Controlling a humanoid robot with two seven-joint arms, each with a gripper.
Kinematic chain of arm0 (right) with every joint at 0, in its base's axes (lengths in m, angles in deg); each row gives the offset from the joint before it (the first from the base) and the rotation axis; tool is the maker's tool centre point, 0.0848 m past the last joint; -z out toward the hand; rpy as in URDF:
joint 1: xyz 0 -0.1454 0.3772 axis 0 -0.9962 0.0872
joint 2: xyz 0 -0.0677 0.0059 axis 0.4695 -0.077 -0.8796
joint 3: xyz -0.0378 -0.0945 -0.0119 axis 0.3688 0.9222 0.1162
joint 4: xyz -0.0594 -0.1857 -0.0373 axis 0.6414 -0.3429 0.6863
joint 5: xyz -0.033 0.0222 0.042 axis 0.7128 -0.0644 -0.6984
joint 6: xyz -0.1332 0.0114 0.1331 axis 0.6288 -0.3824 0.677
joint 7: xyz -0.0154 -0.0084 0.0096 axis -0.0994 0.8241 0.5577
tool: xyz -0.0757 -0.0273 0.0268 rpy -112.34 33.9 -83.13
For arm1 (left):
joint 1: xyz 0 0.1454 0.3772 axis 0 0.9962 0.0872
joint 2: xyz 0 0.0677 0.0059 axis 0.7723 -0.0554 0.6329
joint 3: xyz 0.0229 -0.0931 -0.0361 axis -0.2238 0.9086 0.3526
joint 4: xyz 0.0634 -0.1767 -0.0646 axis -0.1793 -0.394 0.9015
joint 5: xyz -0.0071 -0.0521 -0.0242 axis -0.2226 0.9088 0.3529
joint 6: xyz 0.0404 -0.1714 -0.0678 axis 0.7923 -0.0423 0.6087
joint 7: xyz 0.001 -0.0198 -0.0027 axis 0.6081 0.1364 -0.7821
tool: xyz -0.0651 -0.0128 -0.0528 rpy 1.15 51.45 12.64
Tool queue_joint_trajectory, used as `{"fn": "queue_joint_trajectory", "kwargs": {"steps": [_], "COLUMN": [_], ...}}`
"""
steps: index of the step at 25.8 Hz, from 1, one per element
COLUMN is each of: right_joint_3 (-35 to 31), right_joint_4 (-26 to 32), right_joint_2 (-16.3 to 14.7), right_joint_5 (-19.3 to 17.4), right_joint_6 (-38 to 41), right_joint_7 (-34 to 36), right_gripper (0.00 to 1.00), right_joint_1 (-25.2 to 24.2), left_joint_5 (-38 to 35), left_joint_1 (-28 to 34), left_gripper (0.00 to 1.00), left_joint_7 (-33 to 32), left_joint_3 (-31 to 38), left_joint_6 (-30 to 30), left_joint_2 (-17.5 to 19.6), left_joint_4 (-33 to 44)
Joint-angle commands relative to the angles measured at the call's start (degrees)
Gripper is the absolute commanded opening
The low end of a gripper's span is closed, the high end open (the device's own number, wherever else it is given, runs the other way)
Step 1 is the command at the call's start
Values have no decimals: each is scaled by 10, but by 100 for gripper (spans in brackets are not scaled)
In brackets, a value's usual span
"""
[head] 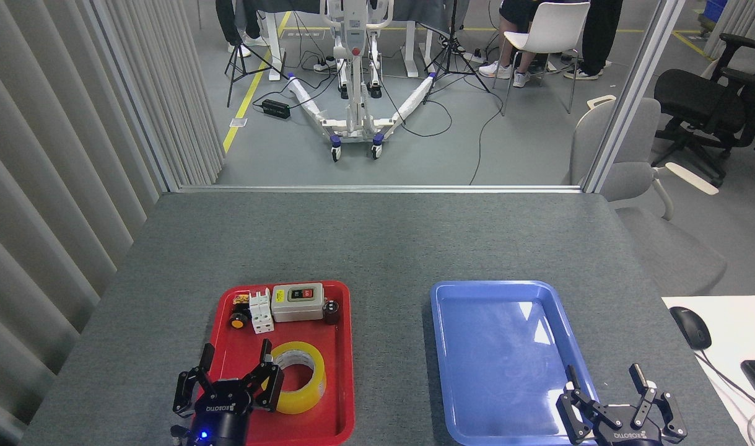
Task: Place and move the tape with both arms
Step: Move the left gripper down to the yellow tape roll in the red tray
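Observation:
The yellow tape roll (303,375) lies flat in the near half of a red tray (346,347), its white printed core facing up. My left gripper (235,362) is open at the tray's near left, and its right fingers (267,378) overlap the roll's left edge in the picture; I cannot tell if they touch it. My right gripper (606,387) is open well above the near right corner of the blue tray (451,347), with nothing between its fingers.
At the back of the red tray sit a grey switch box (298,302), a white breaker (261,311), a yellow-orange push button (237,320) and a small black part (331,310). A white desk with a mouse (690,326) and keyboard stands to the right.

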Motion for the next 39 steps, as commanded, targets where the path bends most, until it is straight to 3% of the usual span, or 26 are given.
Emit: {"fn": "queue_joint_trajectory", "kwargs": {"steps": [1, 11, 13, 15, 20, 22, 27, 39], "right_joint_3": [0, -6, -6, -6, -8, -8, -7, -7], "right_joint_4": [0, -12, -12, -12, -12, -12, -12, -26], "right_joint_2": [-5, -5, -3, -1, 1, 2, 1, 3], "right_joint_5": [1, 1, 1, 1, 1, 1, 1, 1], "right_joint_6": [0, 19, 19, 19, 18, 18, 18, 12], "right_joint_7": [-2, -1, -1, -1, -1, -1, -1, -1], "right_gripper": [99, 99, 99, 99, 99, 99, 99, 99], "right_joint_1": [0, -2, -2, -3, 3, 6, 5, 7], "left_joint_5": [-1, 3, 5, 6, 6, 7, 9, 6], "left_joint_1": [-2, -11, -14, -21, -42, -46, -70, -136], "left_gripper": [100, 100, 100, 100, 100, 100, 100, 100], "left_joint_7": [-4, -55, -92, -171, -490, -560, -582, -583], "left_joint_3": [1, 2, 2, 3, 2, 2, -1, -4], "left_joint_6": [0, -1, -1, -2, -6, -15, -34, -83], "left_joint_2": [-5, -8, -7, -7, -5, -5, 2, 4], "left_joint_4": [-1, 23, 27, 39, 83, 90, 74, -45]}}
